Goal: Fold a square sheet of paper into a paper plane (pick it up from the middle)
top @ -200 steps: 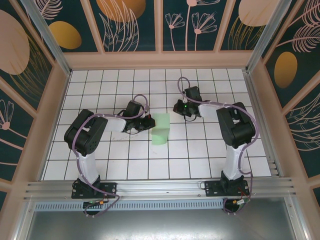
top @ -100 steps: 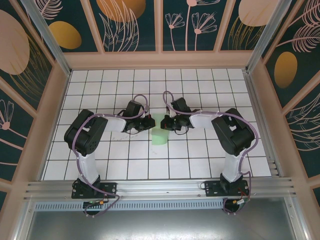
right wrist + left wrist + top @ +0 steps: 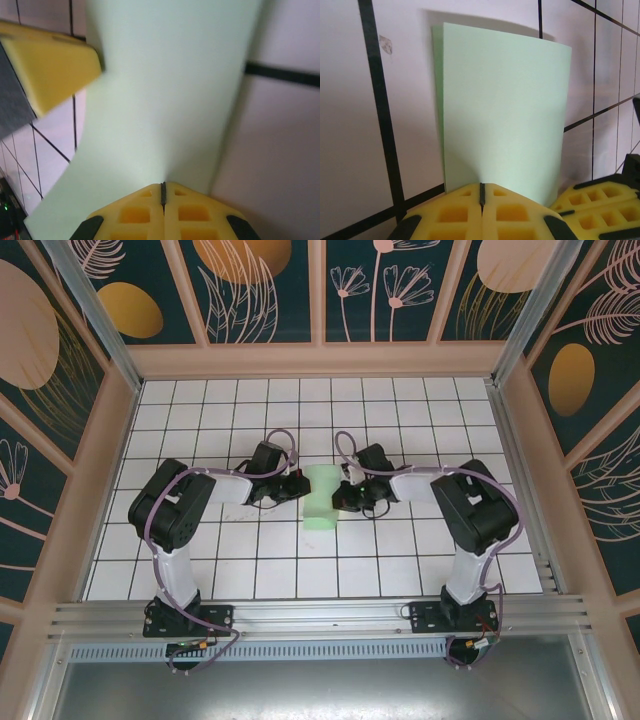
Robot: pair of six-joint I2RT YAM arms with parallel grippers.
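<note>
Now | I saw the folded square sheet of paper [image 3: 322,497] between both grippers | left gripper [image 3: 301,486] pads pressed together, pressing on the sheet's left side | right gripper [image 3: 343,495] likewise shut, sliding along its right side.

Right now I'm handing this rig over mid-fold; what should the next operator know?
Left gripper: jaws shut, tips at one edge of the pale mint-green sheet of paper.
Right gripper: jaws shut, tips on the same sheet from the opposite side.
Paper: on the white gridded table, between both grippers.
Done: it appears folded in half, two layers showing.
To do: nose and wing folds; no plane shape yet.
</note>
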